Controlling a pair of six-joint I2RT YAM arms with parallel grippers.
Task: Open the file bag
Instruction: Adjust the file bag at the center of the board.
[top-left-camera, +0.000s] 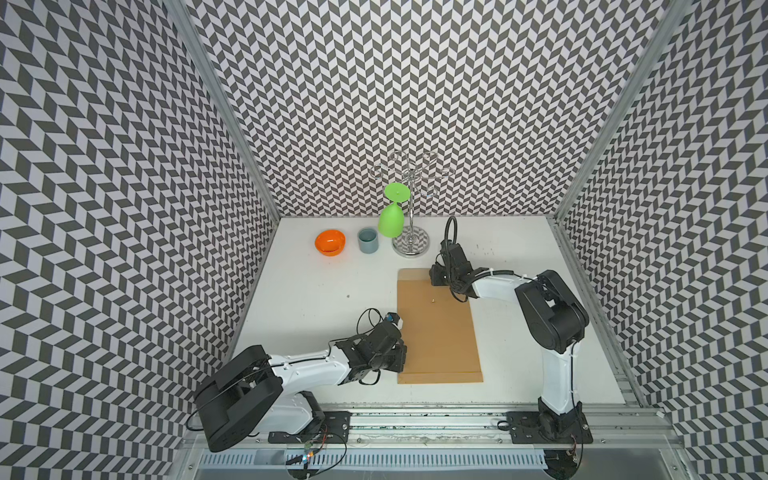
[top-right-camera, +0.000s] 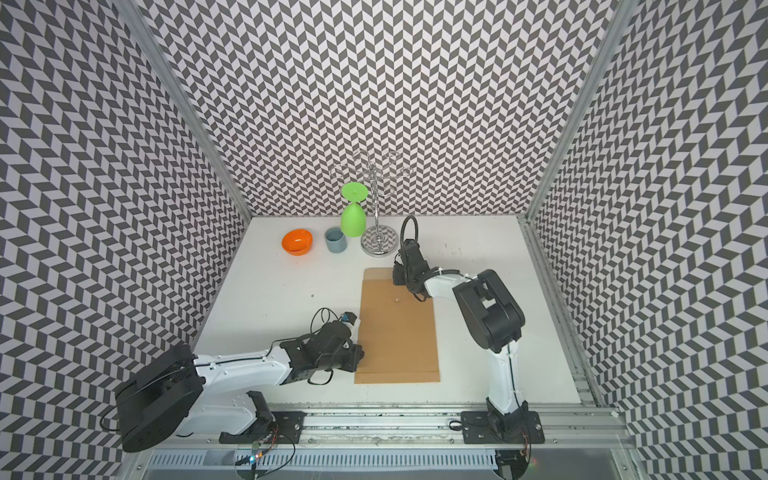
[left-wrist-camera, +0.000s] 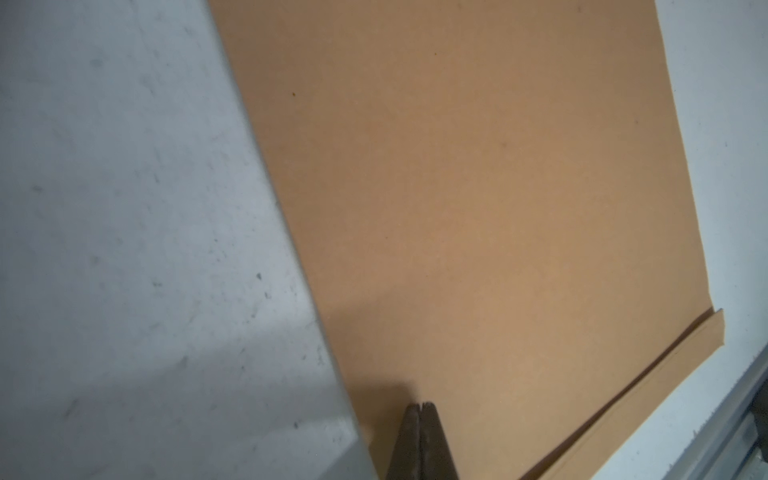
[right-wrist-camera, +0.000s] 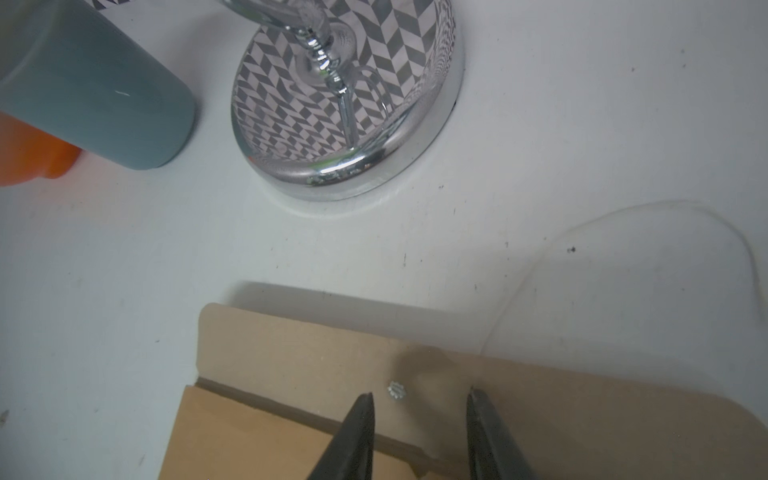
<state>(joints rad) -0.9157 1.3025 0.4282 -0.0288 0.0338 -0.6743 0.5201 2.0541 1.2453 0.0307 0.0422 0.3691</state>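
Observation:
The file bag (top-left-camera: 438, 332) (top-right-camera: 397, 332) is a flat brown envelope lying lengthwise in the middle of the white table. Its far end flap (right-wrist-camera: 291, 349) lies unfolded away from the body, paler inner side up, with a small metal rivet (right-wrist-camera: 396, 390) on it. A thin pale string (right-wrist-camera: 665, 203) loops loose on the table beyond the flap. My right gripper (right-wrist-camera: 419, 397) (top-left-camera: 434, 278) is open just over the flap, its fingers on either side of the rivet. My left gripper (left-wrist-camera: 420, 405) (top-left-camera: 400, 357) is shut, holding nothing, with its tips down at the bag (left-wrist-camera: 478, 187) near its left edge.
At the back stand an orange bowl (top-left-camera: 330, 242), a grey-blue cup (top-left-camera: 368, 240) and a chrome rack (top-left-camera: 410, 245) with a green glass (top-left-camera: 391, 222) hanging upside down. The rack's base (right-wrist-camera: 353, 124) and the cup (right-wrist-camera: 104, 95) are close beyond the flap. Patterned walls enclose three sides.

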